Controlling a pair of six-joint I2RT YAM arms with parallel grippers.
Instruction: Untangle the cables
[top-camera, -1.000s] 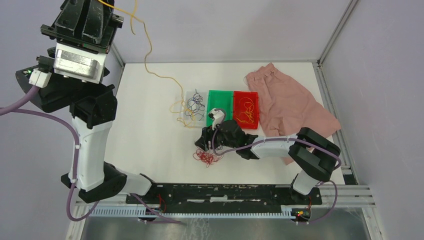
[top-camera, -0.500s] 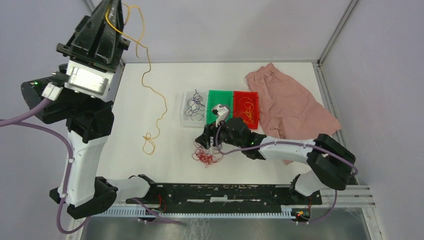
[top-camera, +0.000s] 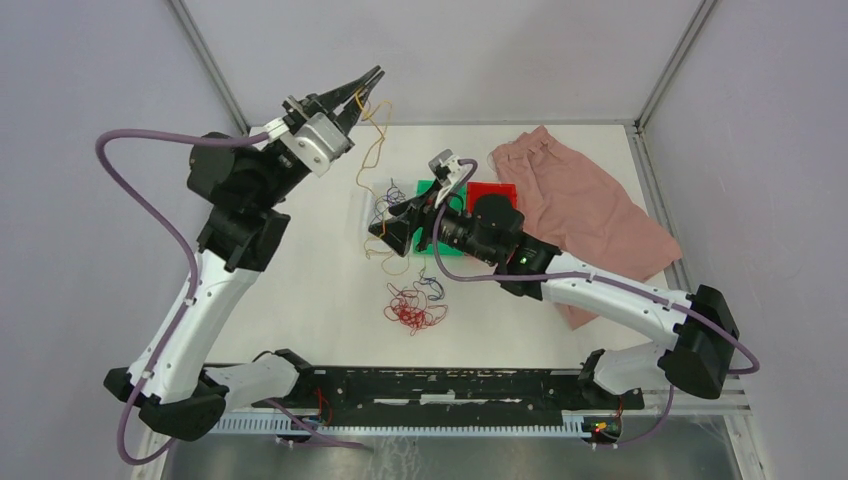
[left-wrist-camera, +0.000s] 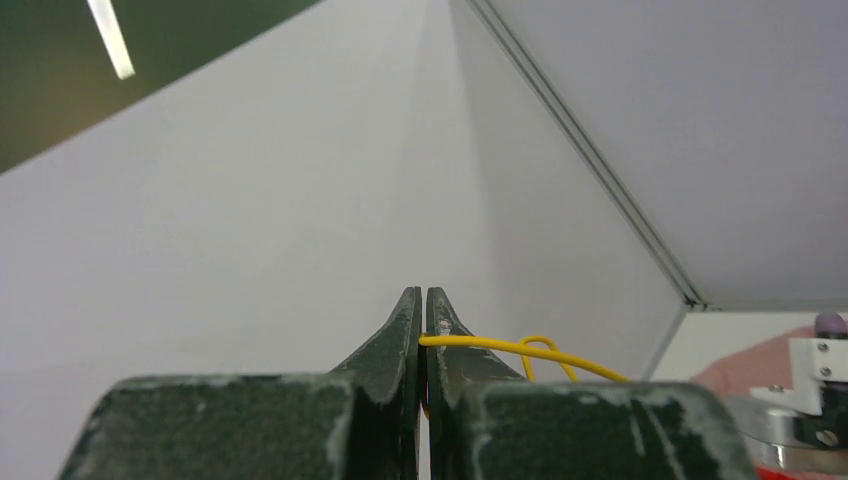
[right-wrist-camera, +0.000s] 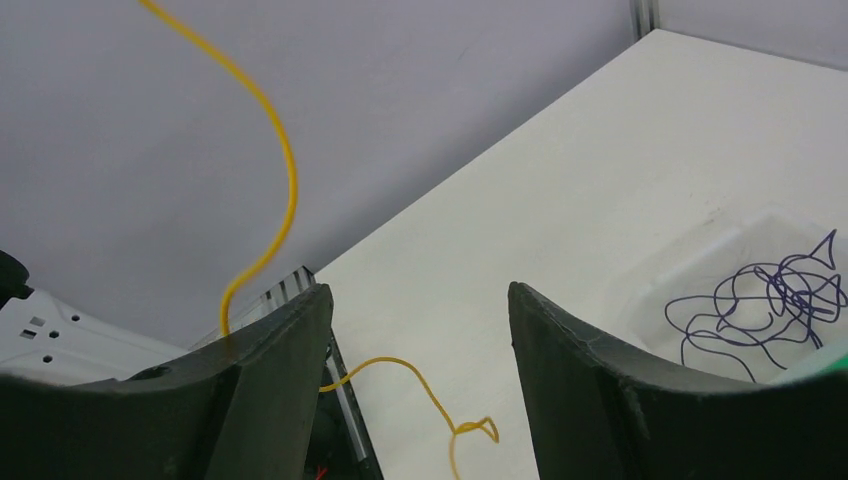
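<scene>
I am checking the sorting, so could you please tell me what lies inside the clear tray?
A loose tangle of purple wires lies in the clear tray. From above, the right gripper covers part of it, so anything there is hidden.

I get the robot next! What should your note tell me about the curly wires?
Left gripper: shut on the thin orange-yellow wire, held high; its tail trails to the white table.
Right gripper: open, empty, beside that hanging wire.
Dark purple wires lie in the clear plastic tray; red curly tangle, with purple strands in it, lies on the table.
Done: yellow wire hangs apart from the red tangle. Left: pull that tangle apart.
</scene>
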